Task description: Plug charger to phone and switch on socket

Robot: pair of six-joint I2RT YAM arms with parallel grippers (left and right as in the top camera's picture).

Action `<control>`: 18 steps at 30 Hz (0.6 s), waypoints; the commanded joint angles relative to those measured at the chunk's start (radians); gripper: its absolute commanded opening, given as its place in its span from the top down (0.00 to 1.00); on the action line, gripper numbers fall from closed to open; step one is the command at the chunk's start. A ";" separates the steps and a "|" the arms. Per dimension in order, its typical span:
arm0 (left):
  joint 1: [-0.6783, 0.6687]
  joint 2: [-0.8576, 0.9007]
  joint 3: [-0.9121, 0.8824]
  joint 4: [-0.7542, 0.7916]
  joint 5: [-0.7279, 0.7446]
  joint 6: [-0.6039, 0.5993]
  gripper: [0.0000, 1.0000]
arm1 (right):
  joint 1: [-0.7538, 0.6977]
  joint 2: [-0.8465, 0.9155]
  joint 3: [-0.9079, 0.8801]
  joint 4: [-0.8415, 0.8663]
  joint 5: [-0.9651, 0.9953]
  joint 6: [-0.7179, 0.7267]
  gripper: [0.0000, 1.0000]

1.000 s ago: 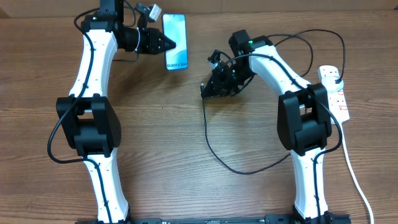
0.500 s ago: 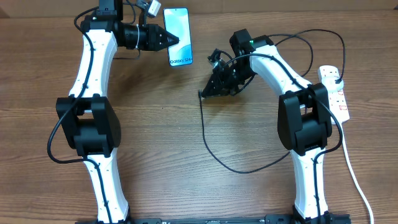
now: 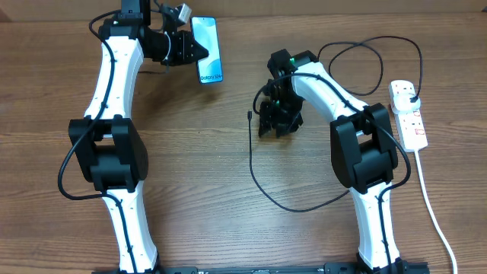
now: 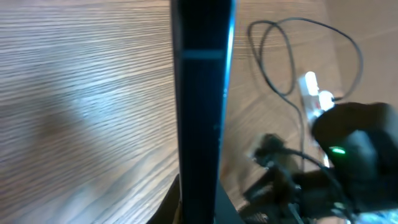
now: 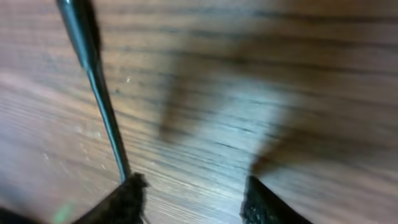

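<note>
The table is being crossed in the middle by the looping charger cable beside the right arm; bare wood is being left passable between it and the left arm.

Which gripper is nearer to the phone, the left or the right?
Left. The left gripper is shut on the phone; the right gripper is open, apart from it, beside the charger near its tip.

The tabletop is showing brown wood grain with a soft sheen. The phone is gleaming with a glossy screen, the socket is looking like smooth white plastic, and the charger is looking matt black.
</note>
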 commanded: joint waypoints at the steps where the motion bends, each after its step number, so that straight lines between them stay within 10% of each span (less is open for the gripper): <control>1: -0.001 -0.058 0.027 0.002 -0.052 -0.043 0.96 | 0.021 -0.043 0.130 -0.039 0.061 0.056 0.18; 4: -0.001 -0.058 0.027 0.003 -0.051 -0.043 0.96 | 0.051 -0.043 0.216 -0.031 0.129 0.058 0.09; 9: -0.001 -0.058 0.027 0.002 -0.051 -0.043 0.96 | 0.124 -0.039 0.220 0.108 0.382 0.211 0.47; 18: 0.000 -0.058 0.027 -0.024 -0.052 -0.043 0.96 | 0.189 -0.037 0.130 0.237 0.498 0.314 0.51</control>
